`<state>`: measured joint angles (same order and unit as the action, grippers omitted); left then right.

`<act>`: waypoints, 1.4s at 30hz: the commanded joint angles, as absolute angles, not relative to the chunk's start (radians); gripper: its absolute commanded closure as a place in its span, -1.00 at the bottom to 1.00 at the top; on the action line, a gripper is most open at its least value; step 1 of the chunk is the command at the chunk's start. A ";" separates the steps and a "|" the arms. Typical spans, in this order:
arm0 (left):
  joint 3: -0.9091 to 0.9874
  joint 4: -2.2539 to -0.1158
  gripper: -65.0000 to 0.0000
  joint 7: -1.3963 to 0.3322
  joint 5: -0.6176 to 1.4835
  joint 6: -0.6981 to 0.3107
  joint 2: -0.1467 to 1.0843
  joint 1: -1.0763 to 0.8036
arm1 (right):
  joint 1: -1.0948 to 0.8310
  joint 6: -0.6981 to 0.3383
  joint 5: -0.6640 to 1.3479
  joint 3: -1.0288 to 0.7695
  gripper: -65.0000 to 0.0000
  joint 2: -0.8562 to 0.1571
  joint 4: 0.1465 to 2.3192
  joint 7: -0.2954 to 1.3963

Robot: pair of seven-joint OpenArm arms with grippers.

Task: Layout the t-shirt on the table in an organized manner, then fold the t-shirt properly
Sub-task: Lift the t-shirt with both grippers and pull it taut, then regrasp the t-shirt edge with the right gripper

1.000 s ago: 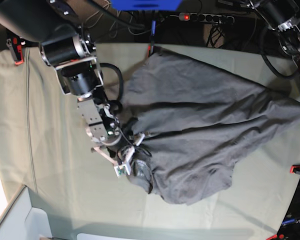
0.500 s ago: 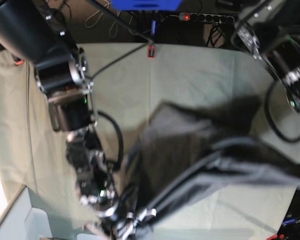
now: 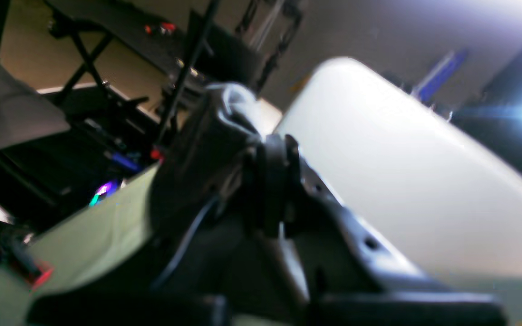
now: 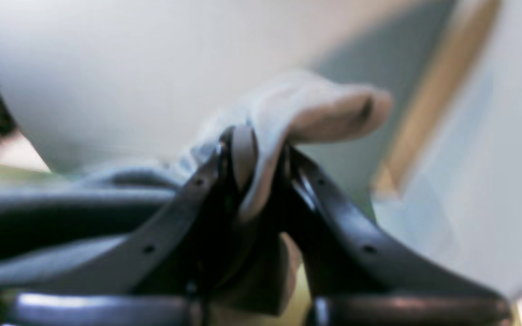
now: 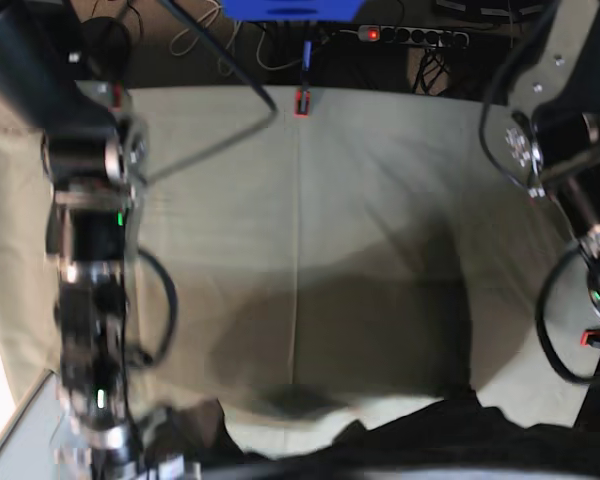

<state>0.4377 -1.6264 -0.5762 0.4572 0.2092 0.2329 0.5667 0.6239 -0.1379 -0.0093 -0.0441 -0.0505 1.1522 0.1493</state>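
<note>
The grey t-shirt (image 5: 430,440) hangs lifted, showing only as a dark band along the near edge of the base view, above its shadow on the table (image 5: 380,200). In the left wrist view my left gripper (image 3: 270,154) is shut on a bunched fold of the t-shirt (image 3: 206,149). My right gripper (image 4: 261,154) is shut on another edge of the t-shirt (image 4: 320,108), which sticks up past the fingertips. Both arms blur in the base view, the right arm (image 5: 90,300) on its left and the left arm (image 5: 565,140) on its right.
A red clamp (image 5: 302,102) holds the cloth at the far edge and another (image 5: 592,340) sits at the right edge. A power strip (image 5: 410,36) and cables lie beyond the table. A white bin (image 5: 20,430) stands at the near left corner.
The shirt lay spread on the table a second ago; both arms have swept toward the near edge and carried it up off the cloth, baring the table's middle.
</note>
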 commanded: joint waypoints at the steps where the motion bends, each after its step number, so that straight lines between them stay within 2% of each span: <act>1: 0.426 -1.646 0.99 -0.559 0.460 0.202 0.231 0.553 | 0.596 -0.143 -0.001 -0.039 1.00 -0.044 1.193 0.122; 5: 0.409 -1.649 0.99 -0.553 0.463 0.202 0.174 0.363 | 0.367 -0.143 -0.001 -0.041 1.00 -0.047 1.257 0.107; 9: 0.417 -1.643 0.99 -0.553 0.463 0.202 0.124 0.182 | 0.179 -0.143 -0.001 -0.041 1.00 -0.047 1.256 0.004; 13: 0.426 -1.643 0.99 -0.552 0.463 0.202 0.119 0.044 | 0.053 -0.143 -0.001 -0.039 1.00 -0.051 1.231 -0.065; 17: 0.483 -1.639 0.99 -0.552 0.464 0.202 0.116 -0.027 | -0.028 -0.143 -0.002 -0.033 1.00 -0.085 1.227 -0.062; 19: 0.510 -1.639 0.99 -0.552 0.464 0.202 0.116 -0.045 | -0.059 -0.143 -0.002 -0.038 0.84 -0.085 1.228 -0.062; 24: 0.567 -1.639 0.99 -0.553 0.464 0.202 0.116 -0.051 | -0.111 -0.143 -0.002 -0.059 0.16 -0.101 1.254 -0.068; 26: 0.567 -1.639 0.99 -0.553 0.464 0.202 0.116 -0.051 | -0.133 -0.143 -0.002 -0.087 -0.03 -0.102 1.299 -0.070; 28: 0.567 -1.639 0.99 -0.553 0.464 0.202 0.116 -0.053 | -0.145 -0.143 -0.002 -0.122 -0.14 -0.102 1.360 -0.070; 33: 0.611 -1.639 0.99 -0.553 0.464 0.202 0.124 -0.053 | -0.070 -0.143 -0.002 -0.151 -0.16 -0.105 1.411 -0.059; 37: 0.705 -1.639 0.99 -0.559 0.464 0.202 0.128 -0.044 | 0.071 -0.145 -0.004 -0.148 -0.16 -0.107 1.336 0.024; 42: 0.736 -1.639 0.99 -0.559 0.464 0.202 0.182 -0.044 | 0.275 -0.145 -0.004 -0.056 -0.16 -0.107 1.124 0.117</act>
<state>0.7353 -1.6222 -0.5785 0.4652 0.2062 0.1699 -0.0540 0.2604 -0.1383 -0.0097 -0.0525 -0.1020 1.1004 0.1440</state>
